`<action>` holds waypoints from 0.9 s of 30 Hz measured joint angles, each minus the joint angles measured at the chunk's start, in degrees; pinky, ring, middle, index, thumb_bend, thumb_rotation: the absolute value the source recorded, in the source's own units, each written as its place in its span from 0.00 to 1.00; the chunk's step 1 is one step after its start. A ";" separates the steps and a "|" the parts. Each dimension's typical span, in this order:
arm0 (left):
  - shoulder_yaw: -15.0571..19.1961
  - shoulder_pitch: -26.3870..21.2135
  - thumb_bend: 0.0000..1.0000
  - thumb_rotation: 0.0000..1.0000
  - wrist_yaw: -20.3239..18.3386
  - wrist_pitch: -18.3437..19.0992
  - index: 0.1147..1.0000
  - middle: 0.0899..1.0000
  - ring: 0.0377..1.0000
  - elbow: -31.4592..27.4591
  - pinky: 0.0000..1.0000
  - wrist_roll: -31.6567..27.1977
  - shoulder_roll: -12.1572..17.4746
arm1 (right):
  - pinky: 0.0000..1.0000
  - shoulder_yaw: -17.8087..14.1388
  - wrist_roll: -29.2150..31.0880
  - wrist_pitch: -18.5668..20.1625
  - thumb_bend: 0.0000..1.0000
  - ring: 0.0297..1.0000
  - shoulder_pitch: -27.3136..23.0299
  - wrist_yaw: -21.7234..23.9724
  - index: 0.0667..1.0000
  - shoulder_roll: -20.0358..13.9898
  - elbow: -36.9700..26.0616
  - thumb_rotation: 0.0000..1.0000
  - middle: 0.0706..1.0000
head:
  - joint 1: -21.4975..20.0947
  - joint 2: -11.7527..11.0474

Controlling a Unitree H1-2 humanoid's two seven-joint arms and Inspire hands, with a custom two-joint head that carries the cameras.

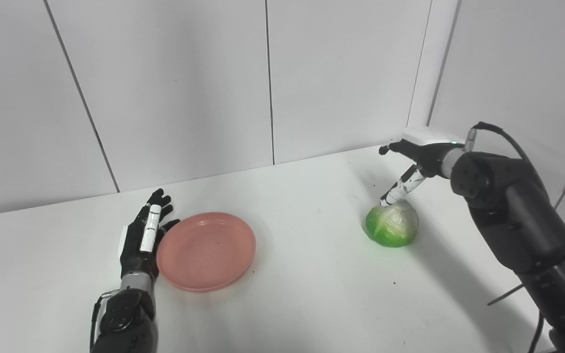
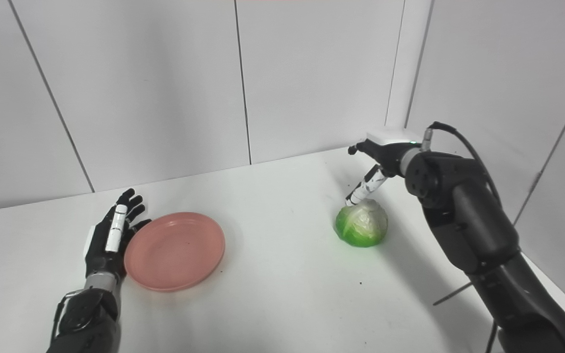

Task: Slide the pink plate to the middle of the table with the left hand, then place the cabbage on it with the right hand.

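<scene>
The table (image 1: 312, 294) spreads white in front of me, and the plate (image 1: 206, 251) sits on it just to the right of my left hand (image 1: 144, 235), its near rim touching or almost touching my palm side. That is the relation that matters: the plate lies to the inside of this hand, toward the table's middle, so I judge a sideways push to the right would carry it there. It is round, so it has no long axis to line up with. My left hand is open, flat and edge-on beside the rim, holding nothing. The cabbage (image 1: 392, 223) is well off to my right, directly below my right hand (image 1: 417, 162), far nearer that hand than the left. My right hand is open too, one finger (image 1: 400, 189) pointing down onto the cabbage's top, nothing gripped.
</scene>
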 measured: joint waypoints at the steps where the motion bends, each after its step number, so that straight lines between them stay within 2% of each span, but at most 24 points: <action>1: -0.06 0.01 0.69 0.79 0.00 0.00 0.82 0.86 0.87 -0.01 0.70 0.02 0.01 | 0.73 0.96 0.98 -0.01 1.00 0.90 -0.76 0.41 0.86 -0.15 1.48 0.30 0.94 | 0.00 0.00; 3: -0.08 0.01 0.69 0.79 -0.02 0.01 0.83 0.87 0.88 -0.06 0.71 0.01 0.02 | 0.82 2.39 2.19 0.00 1.00 0.95 -2.15 1.76 0.86 -0.24 3.40 0.28 0.95 | 0.00 0.00; 4: -0.11 0.01 0.69 0.79 -0.02 0.02 0.83 0.87 0.88 -0.07 0.71 0.02 0.03 | 0.82 3.41 2.50 0.00 1.00 0.96 -3.17 2.66 0.86 -0.35 4.46 0.28 0.96 | 0.00 0.00; 6: -0.25 0.01 0.69 0.79 -0.02 0.04 0.83 0.87 0.88 -0.08 0.69 0.09 0.03 | 0.93 4.34 2.75 0.01 1.00 0.99 -4.69 4.16 0.85 -0.34 5.41 0.25 0.97 | 0.00 0.00; 7: -0.30 0.01 0.69 0.79 -0.02 0.04 0.83 0.87 0.88 -0.08 0.69 0.24 0.07 | 0.95 4.65 2.87 0.02 1.00 0.99 -5.57 5.01 0.85 -0.31 5.77 0.24 0.97 | 0.00 0.00; 9: -0.37 0.01 0.69 0.78 -0.04 0.04 0.83 0.88 0.89 -0.06 0.70 0.28 0.11 | 0.87 4.80 4.06 0.02 1.00 0.97 -7.42 7.22 0.86 -0.31 7.27 0.22 0.97 | 0.26 -0.18; 13: -0.32 0.00 0.69 0.77 -0.17 0.04 0.84 0.89 0.89 0.03 0.70 0.26 0.13 | 0.84 5.95 6.16 0.02 1.00 0.95 -10.04 11.05 0.86 -0.95 8.43 0.23 0.95 | 0.26 -0.26; 19: 0.13 -0.01 0.68 0.79 -0.46 0.20 0.82 0.87 0.89 0.08 0.70 -0.08 0.16 | 0.87 11.60 5.23 -0.02 1.00 0.94 -11.04 11.50 0.85 -3.37 8.88 0.26 0.94 | 0.26 -0.26; 23: 0.21 -0.01 0.70 0.79 -0.47 0.28 0.83 0.87 0.89 0.05 0.71 -0.08 0.20 | 0.90 14.19 3.16 -0.02 1.00 0.97 -11.41 11.51 0.85 -4.23 9.23 0.22 0.96 | 0.44 -0.26; 27: 0.20 -0.01 0.67 0.80 -0.53 0.65 0.83 0.87 0.89 -0.10 0.70 -0.07 0.27 | 0.83 15.29 1.18 0.00 1.00 0.95 -11.44 11.50 0.84 -4.38 9.17 0.19 0.96 | 0.00 -0.09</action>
